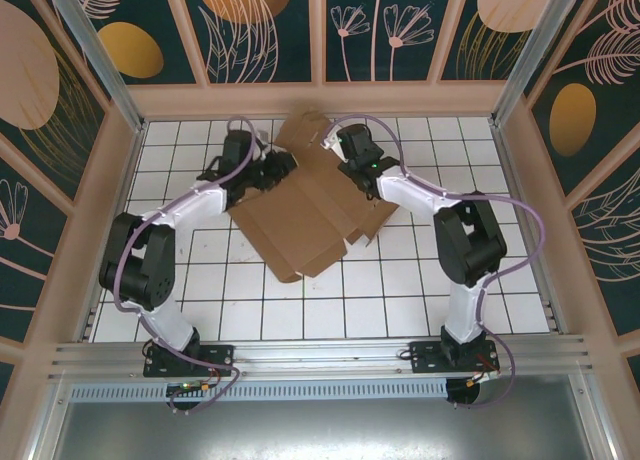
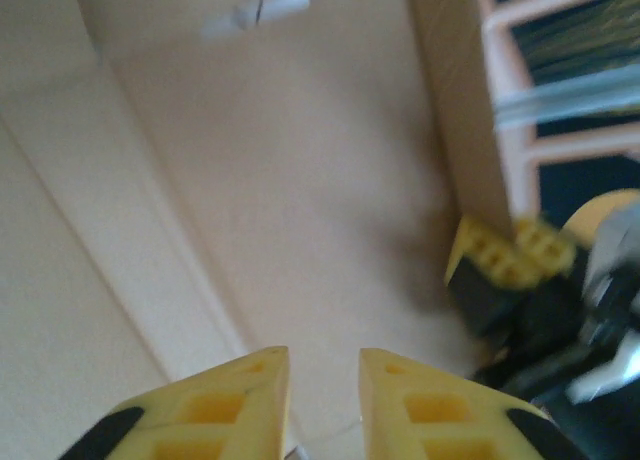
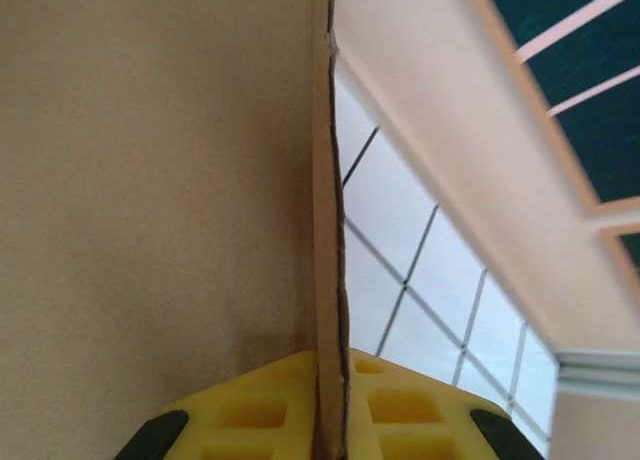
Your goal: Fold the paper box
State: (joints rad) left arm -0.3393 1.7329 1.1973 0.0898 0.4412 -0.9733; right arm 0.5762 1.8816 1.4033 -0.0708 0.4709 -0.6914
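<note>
The paper box is a brown cardboard sheet lying partly folded at the table's far middle, with one flap raised at the back. My left gripper hangs over its left rear part. In the left wrist view this gripper is open, a narrow gap between its yellow fingers and bare cardboard beneath. My right gripper is at the raised flap. Seen from the right wrist, it is shut on the thin edge of a cardboard panel standing upright between its fingers.
The white tiled table is fenced by a wooden wall at the back and frames at both sides. The right gripper's yellow fingers show close by in the left wrist view. Open tiles lie in front of the box.
</note>
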